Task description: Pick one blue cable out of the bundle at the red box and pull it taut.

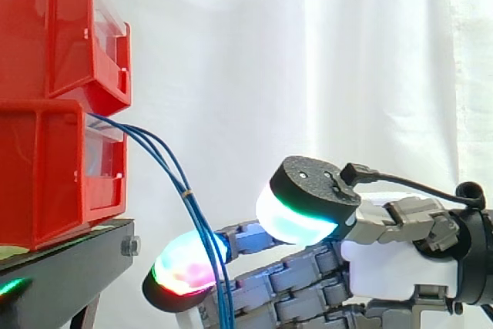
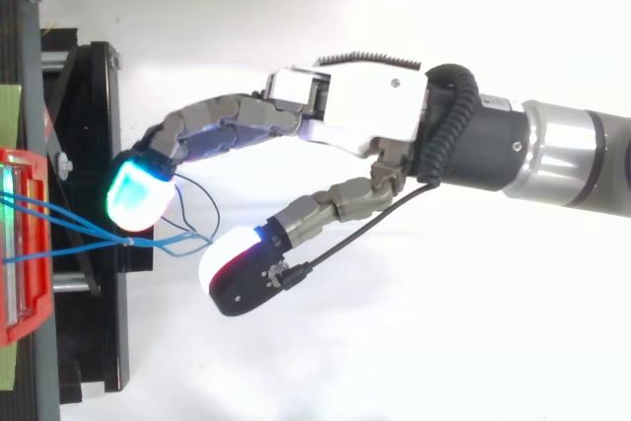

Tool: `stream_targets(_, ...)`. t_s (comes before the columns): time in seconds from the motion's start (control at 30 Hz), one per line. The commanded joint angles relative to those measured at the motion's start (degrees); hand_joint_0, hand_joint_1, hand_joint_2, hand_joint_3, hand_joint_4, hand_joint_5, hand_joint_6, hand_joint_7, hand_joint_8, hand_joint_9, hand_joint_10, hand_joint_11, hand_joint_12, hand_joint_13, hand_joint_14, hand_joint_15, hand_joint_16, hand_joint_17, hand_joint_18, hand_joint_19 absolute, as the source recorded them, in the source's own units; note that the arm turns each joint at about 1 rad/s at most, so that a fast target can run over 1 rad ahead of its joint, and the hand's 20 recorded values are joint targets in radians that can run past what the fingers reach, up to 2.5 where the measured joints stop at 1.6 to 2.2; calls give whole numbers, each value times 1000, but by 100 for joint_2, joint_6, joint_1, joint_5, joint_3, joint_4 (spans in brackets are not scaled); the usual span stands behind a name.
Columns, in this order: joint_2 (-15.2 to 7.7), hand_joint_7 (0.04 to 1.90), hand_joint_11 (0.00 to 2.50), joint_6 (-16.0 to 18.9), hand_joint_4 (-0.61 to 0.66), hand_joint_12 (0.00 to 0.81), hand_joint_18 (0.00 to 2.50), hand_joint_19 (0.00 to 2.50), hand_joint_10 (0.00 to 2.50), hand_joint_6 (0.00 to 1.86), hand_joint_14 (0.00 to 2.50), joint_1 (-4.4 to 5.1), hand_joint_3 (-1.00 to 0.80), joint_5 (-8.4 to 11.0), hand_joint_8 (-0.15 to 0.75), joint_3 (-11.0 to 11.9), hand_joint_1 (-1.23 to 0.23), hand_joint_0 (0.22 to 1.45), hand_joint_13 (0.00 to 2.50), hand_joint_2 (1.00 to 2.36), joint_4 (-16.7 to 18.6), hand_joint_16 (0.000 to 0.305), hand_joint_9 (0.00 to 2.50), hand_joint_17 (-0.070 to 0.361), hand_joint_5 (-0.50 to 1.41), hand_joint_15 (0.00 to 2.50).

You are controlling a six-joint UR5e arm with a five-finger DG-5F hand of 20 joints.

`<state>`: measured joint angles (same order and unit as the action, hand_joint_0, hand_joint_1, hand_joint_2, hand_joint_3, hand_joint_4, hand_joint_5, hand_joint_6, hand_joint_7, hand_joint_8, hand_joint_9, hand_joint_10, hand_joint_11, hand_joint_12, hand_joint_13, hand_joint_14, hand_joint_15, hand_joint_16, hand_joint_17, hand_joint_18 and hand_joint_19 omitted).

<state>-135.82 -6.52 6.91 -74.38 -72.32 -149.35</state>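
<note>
Black stand (image 1: 73, 267) stood at left before white curtain (image 1: 308, 52). Lower red bin (image 1: 46, 179) sat directly on stand's top, open front facing right. Upper red bin (image 1: 54, 28) was stacked on lower one, clear of stand. Pale green layer (image 2: 10, 110) showed beneath lower bin. Bolt (image 1: 129, 246) marked stand's right edge. From above, stand's top reached past bin's front.

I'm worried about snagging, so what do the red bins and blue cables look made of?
Red bins: probably moulded plastic, glossy, judging by the even colour and sheen. Blue cables: likely plastic-sheathed wire, smooth, thin, hanging in loose curves.
</note>
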Motion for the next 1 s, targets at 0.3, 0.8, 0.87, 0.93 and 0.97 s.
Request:
stream_targets(0.3,-67,1026,80,80,346,356,148,102,0,503,4,12,-500,-138,321,157,-806,497,323,1000,-174,55,537,124,-53,100)
stream_targets(0.8,-67,1067,99,72,290,339,148,115,2,503,4,12,-500,-129,307,227,-785,569,324,1000,-174,51,533,115,-60,118)
stream_targets(0.87,-67,1068,94,63,285,341,150,121,2,503,4,38,-500,-112,309,262,-785,560,325,1000,-165,52,534,116,-61,117)
stream_targets(0.93,-76,1064,95,45,301,342,152,121,2,503,5,47,-500,-103,310,289,-780,553,326,1000,-156,52,537,117,-62,110)
stream_targets(0.97,-67,1064,100,10,304,342,153,120,2,503,4,56,-500,-112,312,324,-781,552,327,1000,-156,52,536,117,-62,117)
